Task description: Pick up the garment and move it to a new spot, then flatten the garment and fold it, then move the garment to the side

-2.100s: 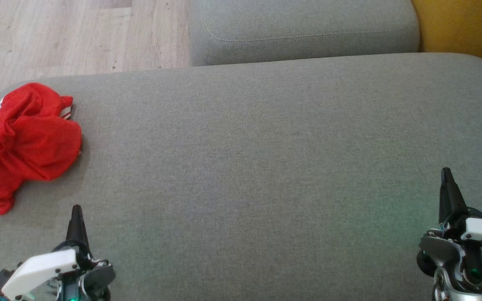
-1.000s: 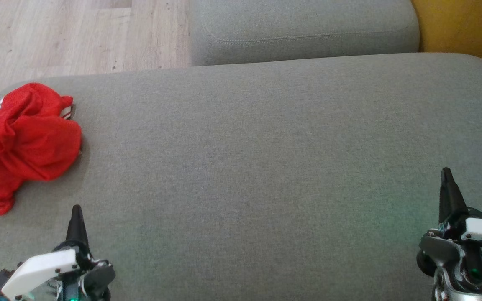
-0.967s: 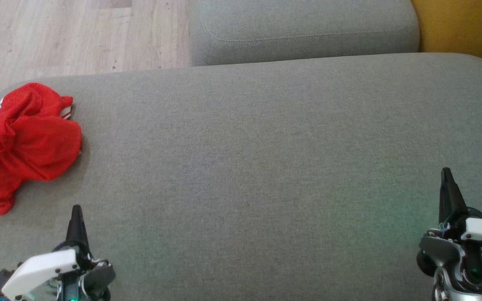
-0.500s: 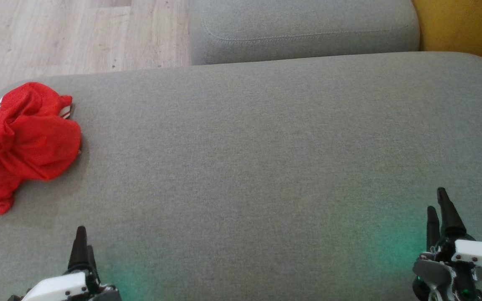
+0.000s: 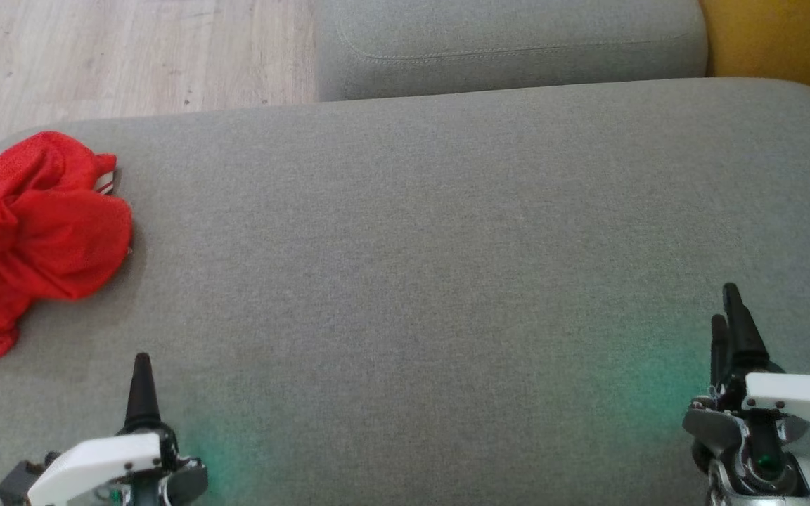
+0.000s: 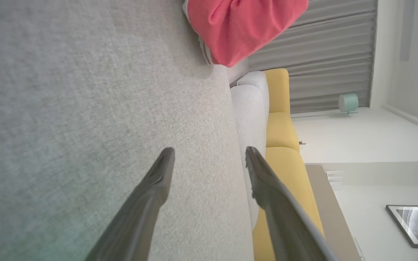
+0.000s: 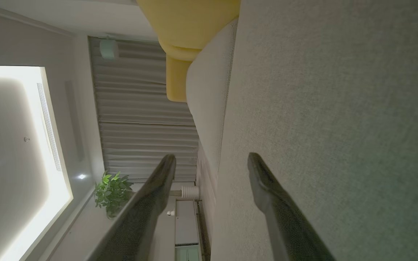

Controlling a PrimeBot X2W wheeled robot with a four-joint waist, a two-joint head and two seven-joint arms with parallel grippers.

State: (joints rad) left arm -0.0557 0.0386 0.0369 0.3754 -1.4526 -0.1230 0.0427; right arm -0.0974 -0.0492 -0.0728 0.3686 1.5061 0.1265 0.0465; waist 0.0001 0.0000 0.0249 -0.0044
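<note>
**Garment (image 5: 39, 232) bunched at the left edge**

Red and crumpled, it lies on the grey cushion (image 5: 419, 232), middle left of the head view. The left gripper (image 6: 209, 156), lower left there, and right gripper (image 7: 212, 159), lower right, hold nothing, fingers apart.

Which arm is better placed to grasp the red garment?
Left. The open left gripper sits near the red garment on the cushion; the right gripper is far across it.
</note>
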